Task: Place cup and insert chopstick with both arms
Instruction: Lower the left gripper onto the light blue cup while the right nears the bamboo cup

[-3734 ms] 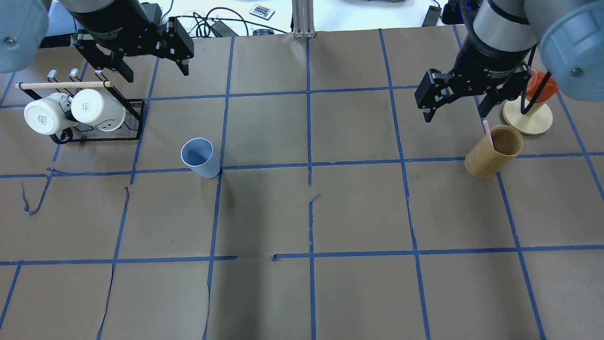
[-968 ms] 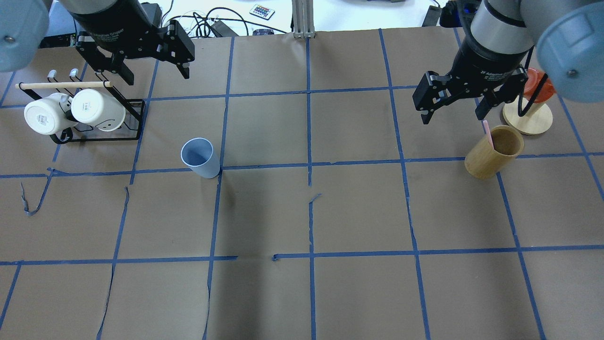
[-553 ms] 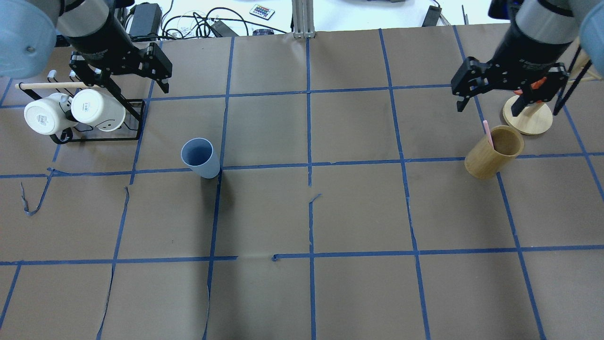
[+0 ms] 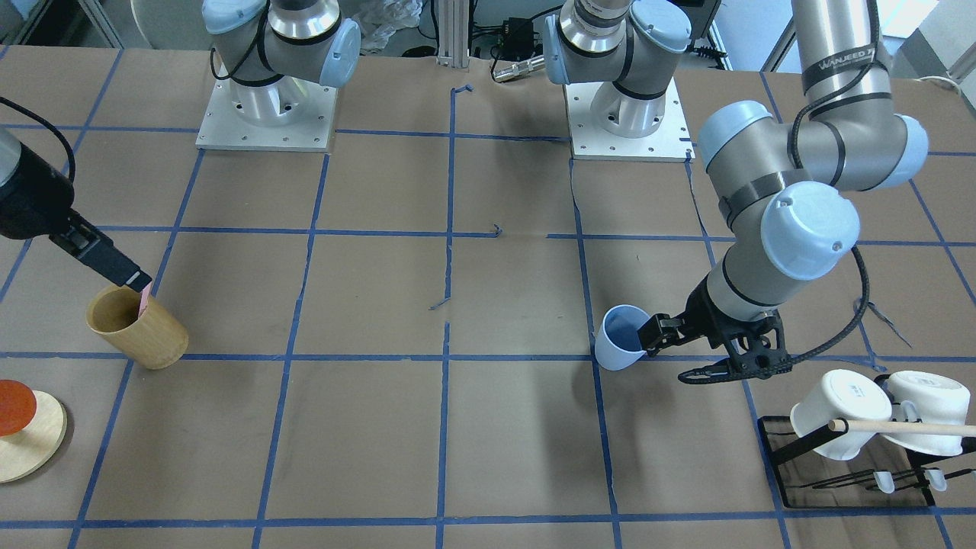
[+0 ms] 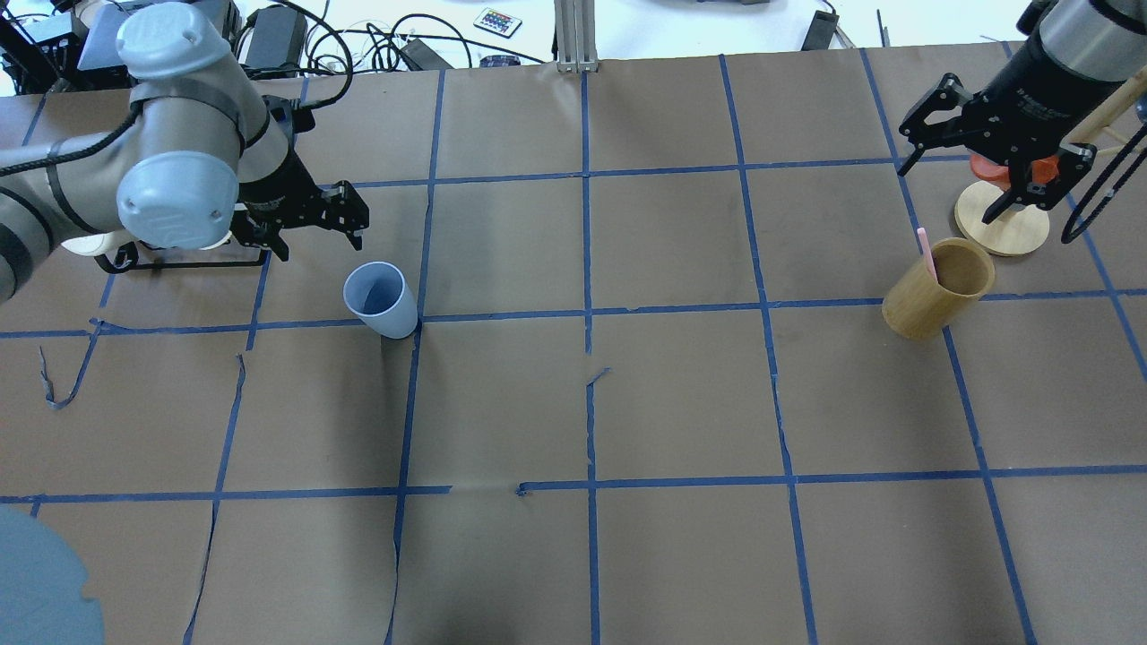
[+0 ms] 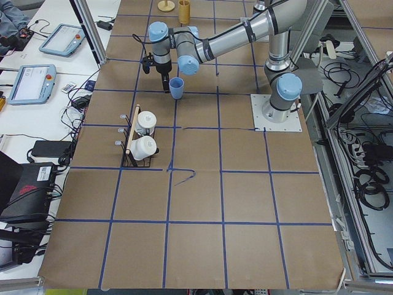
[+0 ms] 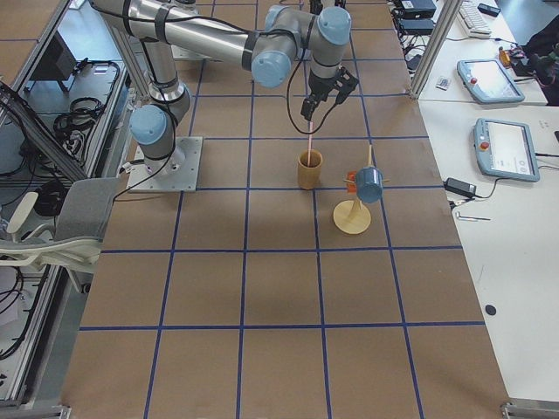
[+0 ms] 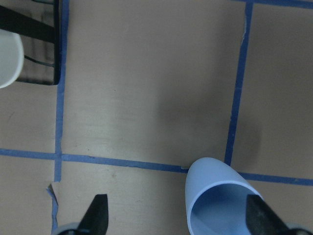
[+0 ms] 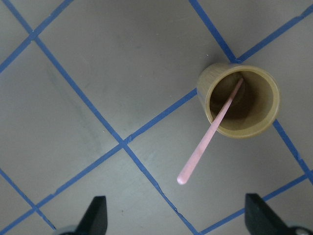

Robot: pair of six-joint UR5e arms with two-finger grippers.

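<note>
Both arms poised before their grasps. The left claw (image 8: pixel 178 215) hangs low beside the blue cup (image 8: pixel 220 205), its fingers (image 8: pixel 98 213) spread wide apart and holding nothing. The cup stands upright on the bench (image 5: pixel 681 403), left of centre in the overhead view, and sits nearer one finger than the other. The right claw (image 9: pixel 178 215), also spread and empty, hovers above the bamboo holder (image 9: pixel 203 88) at the bench's right side. The pink chopstick (image 9: pixel 210 139) leans in this holder with its upper end jutting past the rim.

Likely hazards:
- An off-centre closing could let the nearer finger push the light cup and tip it over.
- The thin, slanted chopstick may slip between the right fingers, or drag the holder over if lifted at an angle.
- The wooden stand (image 5: pixel 1004 233) sits close behind the right claw and could be struck.
</note>
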